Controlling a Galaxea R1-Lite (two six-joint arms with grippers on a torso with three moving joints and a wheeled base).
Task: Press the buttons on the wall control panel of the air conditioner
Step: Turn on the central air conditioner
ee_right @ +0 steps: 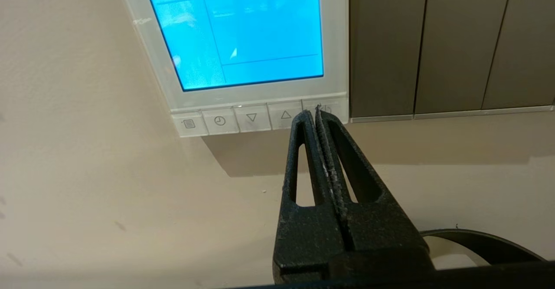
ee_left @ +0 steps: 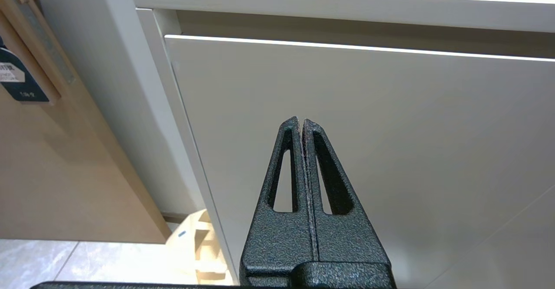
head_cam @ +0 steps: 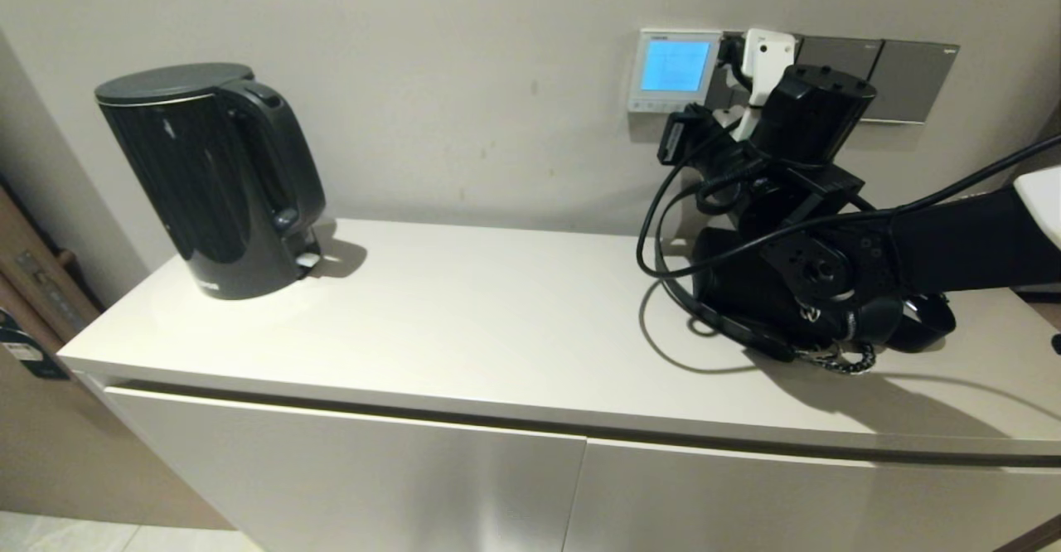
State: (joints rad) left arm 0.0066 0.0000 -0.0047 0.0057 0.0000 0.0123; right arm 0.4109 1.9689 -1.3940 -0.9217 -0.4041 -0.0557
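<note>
Left end effector (ee_left: 301,122): fingers pressed together, holding nothing, parked low in front of the cabinet door (ee_left: 368,150) below the worktop (head_cam: 464,312). Black kettle (head_cam: 211,179) stands at the far left of the worktop, near the wall. Control panel (head_cam: 673,71) is on the wall above the worktop's right part, screen lit light blue; grey switch plates (head_cam: 879,75) just to its right. Buttons (ee_right: 251,117) run in a row along the panel's bottom strip. Right end effector (ee_right: 313,112): fingers closed, empty, tips at the rightmost button; whether they actually touch it, I cannot tell.
</note>
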